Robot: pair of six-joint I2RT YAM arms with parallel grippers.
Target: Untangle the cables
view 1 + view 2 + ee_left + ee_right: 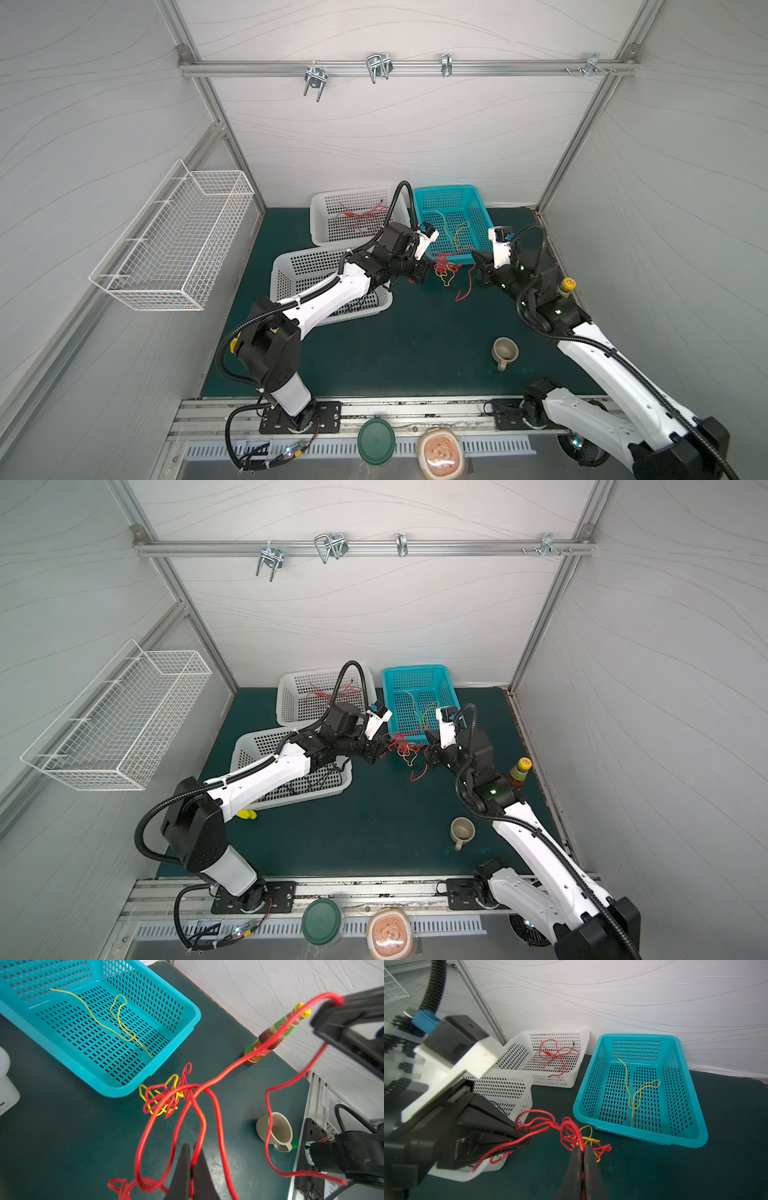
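A tangle of red and yellow cables (446, 268) (405, 748) lies on the green mat in front of the teal basket (419, 195). My left gripper (192, 1147) is shut on a red cable running out of the knot (164, 1098). My right gripper (582, 1147) is shut on a red strand at the knot's edge (577, 1134). In both top views the grippers (428, 270) (478, 259) face each other across the tangle. A loose yellow cable (633, 1093) lies in the teal basket. Red cables (361, 218) lie in the back white basket (316, 216).
A second white basket (282, 266) under my left arm holds a black cable (307, 785). A mug (505, 351) and a sauce bottle (521, 773) stand on the right. A wire basket (174, 241) hangs on the left wall. A green lid (376, 440) lies at the front rail.
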